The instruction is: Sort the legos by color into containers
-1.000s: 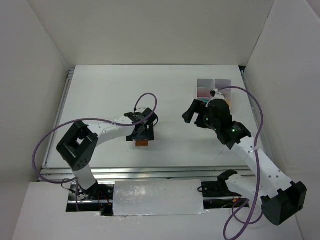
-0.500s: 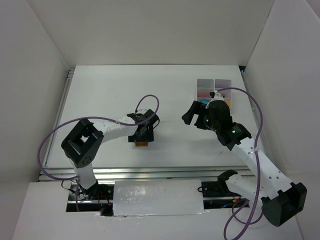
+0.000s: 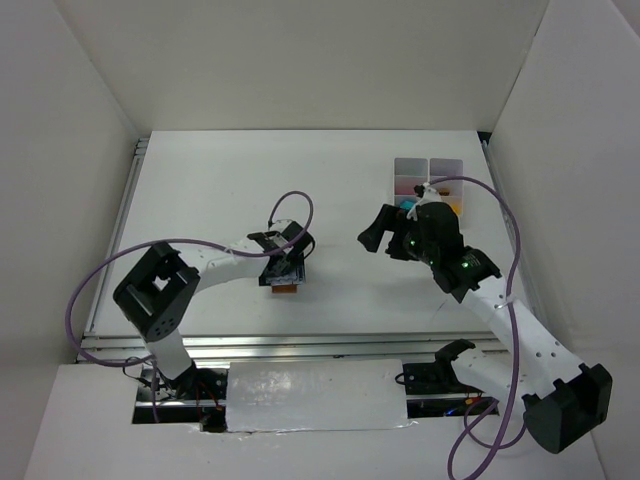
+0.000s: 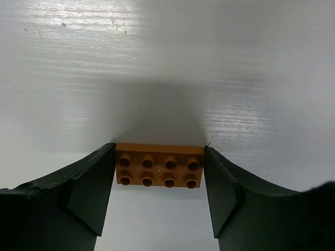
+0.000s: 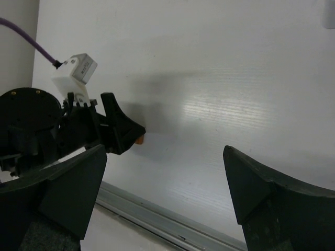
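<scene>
L gripper (image 4: 158, 163): jaws still wide, closed onto the orange brick (image 4: 158, 166), 1 finger against each short end; brick looks to be sitting flat on the table (image 3: 200, 200), studs up, 2 rows of 4.
R gripper (image 5: 163, 175): jaws spread wide, nothing between them; hangs over mid-table, just near side of the tray (image 3: 429, 160).
Brick loc: centre of table, well apart from tray, which sits far R.
Tray: whitish, cells 2 wide; tints of purple/pink in far cells, cyan and yellow nearer. Single bricks too small to tell; near end hidden by R arm.
Done so far: prob. most of the sort, since colour shows in several cells and top view shows no other loose brick on the table.
Left: this orange brick needs to go to the yellow/orange cell, approx. near R of tray; lift not yet done.
In the way: R arm sits between brick and tray and covers tray's near end, so it likely must clear off, or take a handover.
Other: purple cable (image 3: 290, 195) loops above L wrist; white walls on 3 sides.
</scene>
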`<state>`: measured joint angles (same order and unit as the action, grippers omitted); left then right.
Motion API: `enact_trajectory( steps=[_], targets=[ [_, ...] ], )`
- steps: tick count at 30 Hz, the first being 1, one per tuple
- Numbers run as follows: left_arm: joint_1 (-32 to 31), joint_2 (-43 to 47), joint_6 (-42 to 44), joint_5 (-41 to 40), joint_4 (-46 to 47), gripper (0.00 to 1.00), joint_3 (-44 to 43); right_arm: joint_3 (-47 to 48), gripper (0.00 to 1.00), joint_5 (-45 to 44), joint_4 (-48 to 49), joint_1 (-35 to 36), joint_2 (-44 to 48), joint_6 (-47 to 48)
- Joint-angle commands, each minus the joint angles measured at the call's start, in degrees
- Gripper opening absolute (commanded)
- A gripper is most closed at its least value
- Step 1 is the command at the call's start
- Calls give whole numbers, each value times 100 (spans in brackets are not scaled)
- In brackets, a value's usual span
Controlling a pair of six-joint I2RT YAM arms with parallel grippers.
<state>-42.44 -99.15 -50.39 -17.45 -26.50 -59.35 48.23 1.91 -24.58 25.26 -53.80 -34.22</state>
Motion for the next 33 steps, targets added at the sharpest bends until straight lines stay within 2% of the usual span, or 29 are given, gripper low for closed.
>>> enact_trajectory(
  steps=[1,4,7,10,12,15,17,19,22,28,33],
  targets=[
    [-28,79,-165,471,189,0,266,-296,100,1000,742,32,80,187],
    [-176,641,362,585,426,0,188,-507,100,1450,1051,-134,2,56],
    [-545,1141,1152,314,636,0,99,-534,100,1829,1148,-459,-34,-285],
    [-810,1687,1899,181,1023,0,266,-630,100,2496,1385,-1074,-16,-726],
    [-941,1986,2471,364,1356,0,555,-718,100,2962,1666,-1251,-104,-963],
    [-1170,2523,2999,759,1963,0,916,-674,93,3473,1772,-1260,-454,-1121],
    [-1232,2865,3288,971,2341,0,1135,-744,78,3823,1955,-1216,-596,-1192],
    [-1311,3137,3465,1225,2526,0,1224,-710,71,4000,1905,-1146,-772,-1175],
    [-1381,3280,3790,1585,2597,0,1225,-526,71,3914,1370,-672,-921,-833],
    [-1504,3095,4160,2078,2510,0,899,-419,71,3764,972,285,-1255,-507],
    [-1627,2972,4257,2070,2387,0,732,-577,67,3834,1113,498,-1352,-595]
  ],
)
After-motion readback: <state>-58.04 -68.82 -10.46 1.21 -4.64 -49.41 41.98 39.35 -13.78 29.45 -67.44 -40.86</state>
